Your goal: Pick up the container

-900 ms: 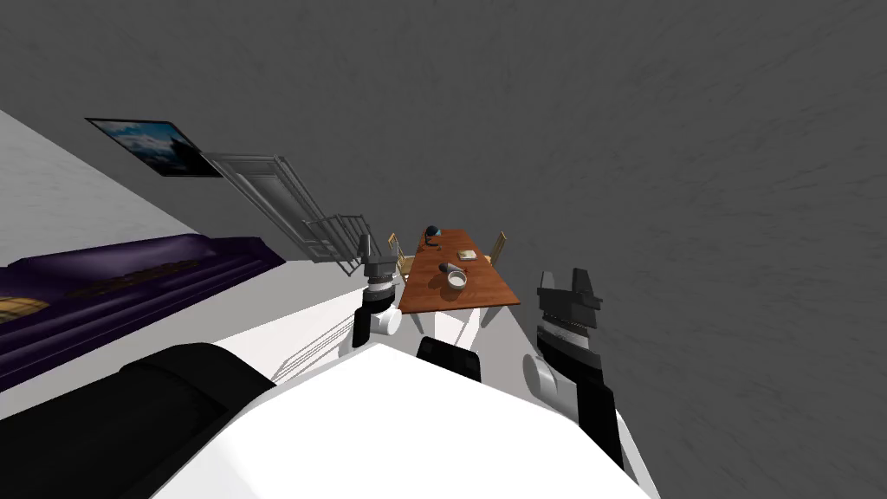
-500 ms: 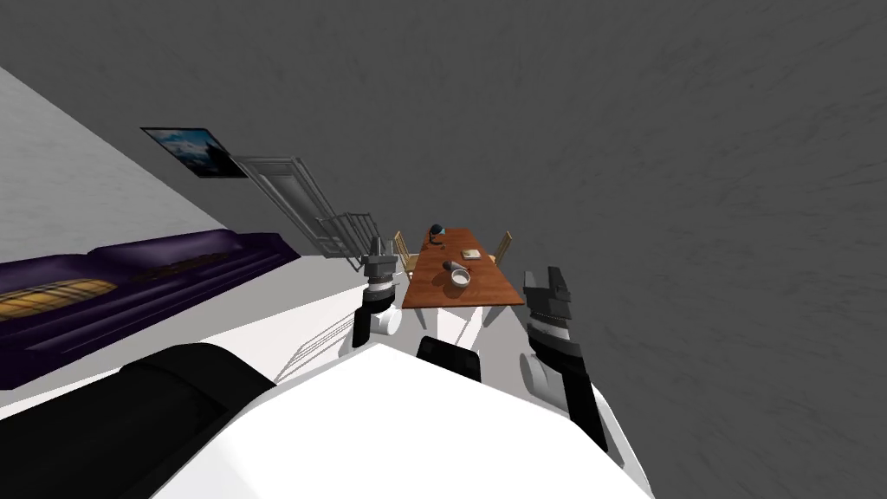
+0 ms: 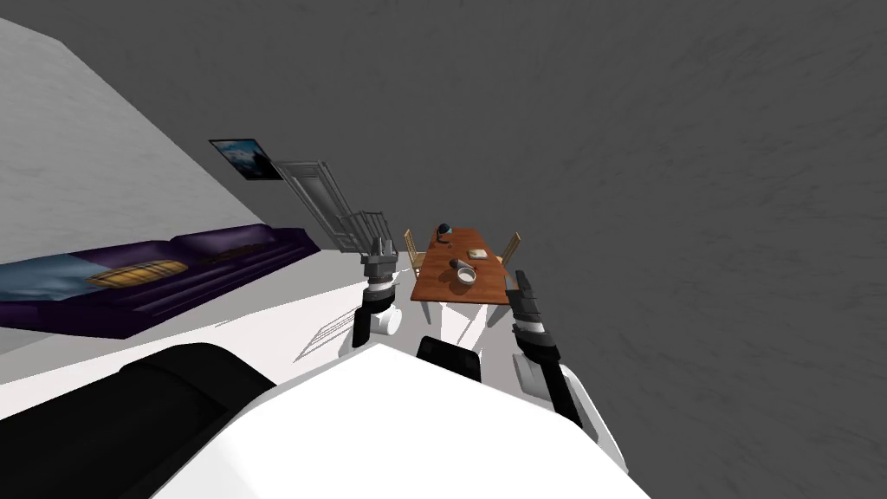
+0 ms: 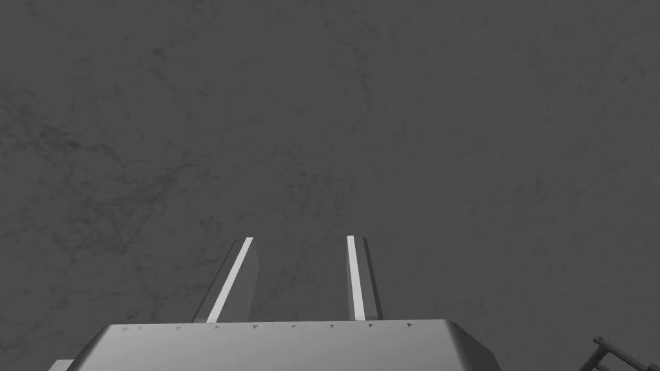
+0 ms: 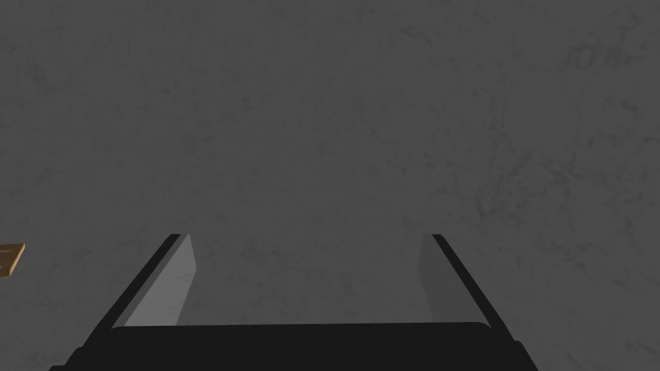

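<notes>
The container point(image 3: 467, 275) is a small, round, shallow white bowl with a greyer inside and a pale rim. It stands upright on the reddish-brown desk point(image 3: 437, 290), about midway across the top and toward its near end. A small dark thing point(image 3: 454, 263) lies just beside it on the far side; whether the two touch I cannot tell. Farther along the desk a flat tan thing point(image 3: 477, 254) lies apart from the bowl, and a dark, rounded, lamp-like thing point(image 3: 444, 229) stands at the far end. Two pale wooden chairs flank the desk, one on the left point(image 3: 415, 252) and one on the right point(image 3: 512, 249). The left gripper point(image 3: 379, 247) is raised near the desk's near left corner, well apart from the container. In its wrist view the left gripper point(image 4: 300, 238) has its jaws at a narrow gap with nothing between them, facing a flat dark grey surface. The right gripper point(image 3: 521, 279) is at the desk's near right corner, also clear of the container. In its wrist view the right gripper point(image 5: 306, 235) has its jaws wide and empty before the same dark grey. Off to the left a purple sofa point(image 3: 216, 255) runs along a pale wall, with a framed picture point(image 3: 246, 159) and a grey door point(image 3: 310, 184) beyond it.
</notes>
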